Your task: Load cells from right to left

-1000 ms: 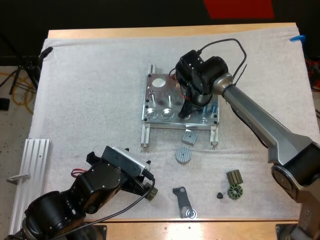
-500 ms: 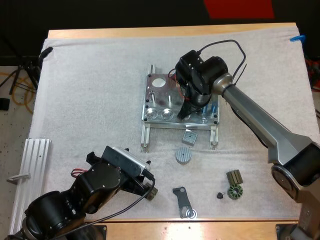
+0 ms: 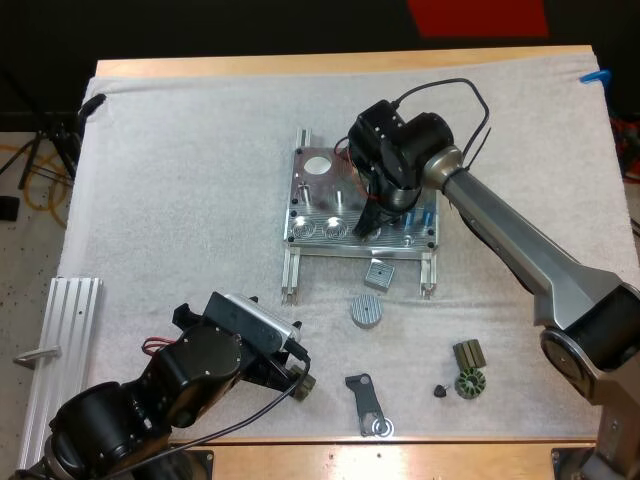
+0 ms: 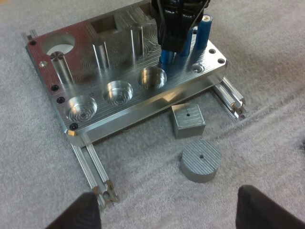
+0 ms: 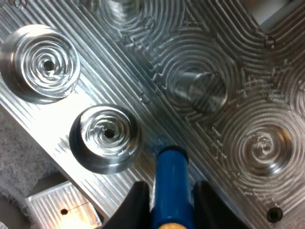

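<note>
The metal fixture [image 3: 318,196] sits mid-mat, with round pockets [image 4: 151,78] along its front edge. My right gripper [image 3: 367,226] is shut on a blue cylinder [image 5: 170,183], fingers [image 5: 136,205] pressing on both sides. The cylinder [image 4: 166,58] hangs upright just beside an empty pocket [image 5: 107,136]. Blue cylinders [image 4: 203,32] stand in the fixture's right end, one beside the gripper [image 3: 425,214]. My left gripper [image 4: 174,214] is open, high over the mat in front of the fixture, with nothing between its fingertips [image 4: 88,214].
A small square metal block [image 3: 379,273] and a ribbed disc [image 3: 367,310] lie in front of the fixture. Dark parts rest near the front edge: a bracket [image 3: 368,403], a stator [image 3: 468,383] and a small block [image 3: 467,352]. An aluminium rail [image 3: 60,350] lies at the left.
The right gripper with the blue cylinder has edged very slightly to the left over the fixture. The left arm has stayed still.
</note>
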Robot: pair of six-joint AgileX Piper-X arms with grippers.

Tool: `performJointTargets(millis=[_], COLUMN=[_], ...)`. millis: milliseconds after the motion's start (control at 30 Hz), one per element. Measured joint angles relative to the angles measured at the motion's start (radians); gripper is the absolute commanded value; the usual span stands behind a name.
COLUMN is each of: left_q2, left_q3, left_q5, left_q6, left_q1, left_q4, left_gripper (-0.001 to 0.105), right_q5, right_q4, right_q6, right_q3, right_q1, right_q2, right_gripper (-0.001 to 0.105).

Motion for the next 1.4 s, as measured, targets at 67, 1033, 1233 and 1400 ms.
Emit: performJointTargets(millis=[67, 1033, 1233, 1400], left_q2=[0.0, 0.0, 0.0, 0.0], left_q3=[0.0, 0.0, 0.0, 0.0], left_q5=[0.0, 0.0, 0.0, 0.0], left_q6=[0.0, 0.0, 0.0, 0.0], left_q1=[0.0, 0.0, 0.0, 0.0], left_q4=[0.0, 0.0, 0.0, 0.0], left_gripper=[0.059, 0.059, 0.059, 0.059], right_q5=[0.013, -0.011, -0.011, -0.025], right_q4=[-0.002, -0.038, -0.038, -0.047], right_q6=[-0.001, 0.022, 0.024, 0.044], right_q3=[0.0, 0.0, 0.0, 0.0], right_q1=[0.0, 0.0, 0.0, 0.0], right_q2=[0.0, 0.007, 0.007, 0.01], right_gripper=[0.0, 0.0, 0.0, 0.0])
